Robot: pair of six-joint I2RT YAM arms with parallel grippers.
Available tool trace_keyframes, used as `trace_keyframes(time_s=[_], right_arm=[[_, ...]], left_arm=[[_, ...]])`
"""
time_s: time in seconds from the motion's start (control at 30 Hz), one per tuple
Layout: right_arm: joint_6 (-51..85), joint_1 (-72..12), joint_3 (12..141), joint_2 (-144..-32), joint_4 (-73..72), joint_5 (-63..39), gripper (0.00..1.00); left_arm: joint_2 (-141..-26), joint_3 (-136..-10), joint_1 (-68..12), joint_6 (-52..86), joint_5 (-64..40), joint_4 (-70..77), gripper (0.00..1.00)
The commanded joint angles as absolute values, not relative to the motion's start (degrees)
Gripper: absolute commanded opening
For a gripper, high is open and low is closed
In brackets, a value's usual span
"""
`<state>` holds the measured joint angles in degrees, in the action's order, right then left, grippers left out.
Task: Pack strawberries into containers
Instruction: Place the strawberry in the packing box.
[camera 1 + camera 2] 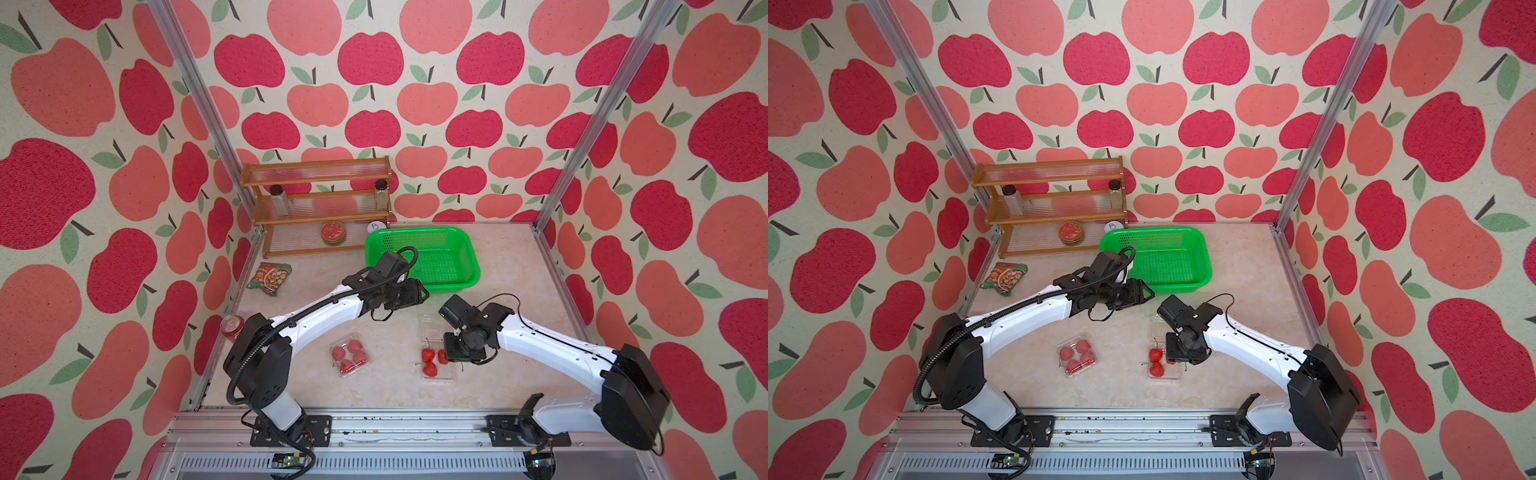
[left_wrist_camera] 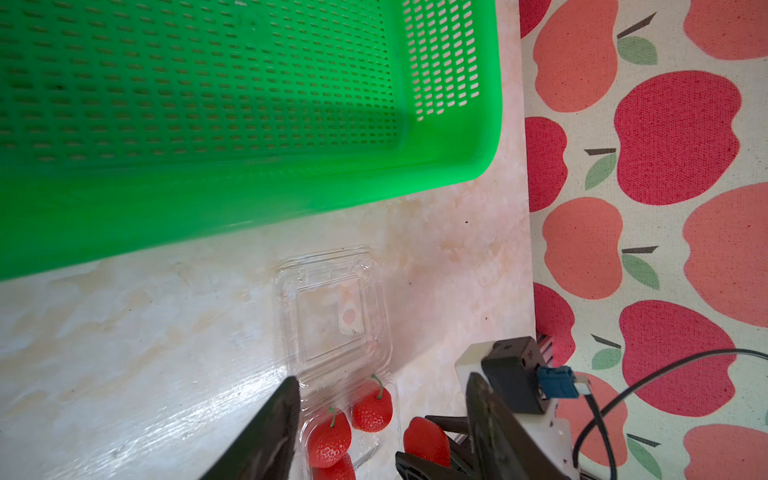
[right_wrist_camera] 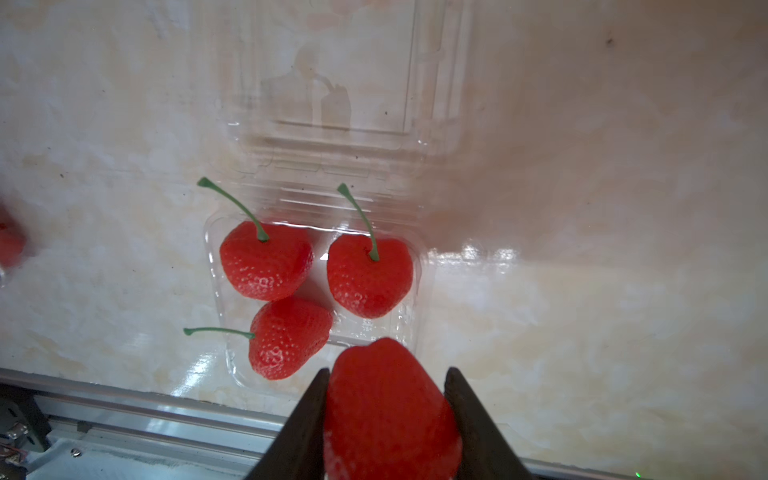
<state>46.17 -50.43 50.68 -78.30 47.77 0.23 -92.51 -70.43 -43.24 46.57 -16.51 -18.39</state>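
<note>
At far left, half hidden behind the left arm (image 1: 316, 316): a red soda can (image 1: 232, 327); beyond it, a snack packet (image 1: 269, 278) flat on the bench (image 1: 386, 386). Next, a shut clamshell container (image 1: 350, 354) with four strawberries (image 1: 354, 346), blurred through the lid. Left fingers (image 1: 420, 290) apart and empty beside the green basket (image 1: 457, 284), arm screening its near corner. Right fingers (image 3: 313, 415) clamped on a strawberry (image 3: 390, 411), unseen from above, over the open clamshell container (image 1: 440, 376) with three berries (image 3: 266, 262).
</note>
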Motion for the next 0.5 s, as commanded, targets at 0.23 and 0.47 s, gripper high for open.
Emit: trace_keyframes(time_s=[0.23,0.47], right_arm=[[47.81,-55.62,53.88,-82.62,44.36,-0.89,0.45],[48.94,-55.63,52.65,-81.24,45.52,-0.44,0.62]], left_arm=[[-86.48,-67.64,-43.51,47.68,-11.45,-23.01,0.62],[-85.98,-67.24,-43.50,47.66,-11.36,-23.09,0.62]])
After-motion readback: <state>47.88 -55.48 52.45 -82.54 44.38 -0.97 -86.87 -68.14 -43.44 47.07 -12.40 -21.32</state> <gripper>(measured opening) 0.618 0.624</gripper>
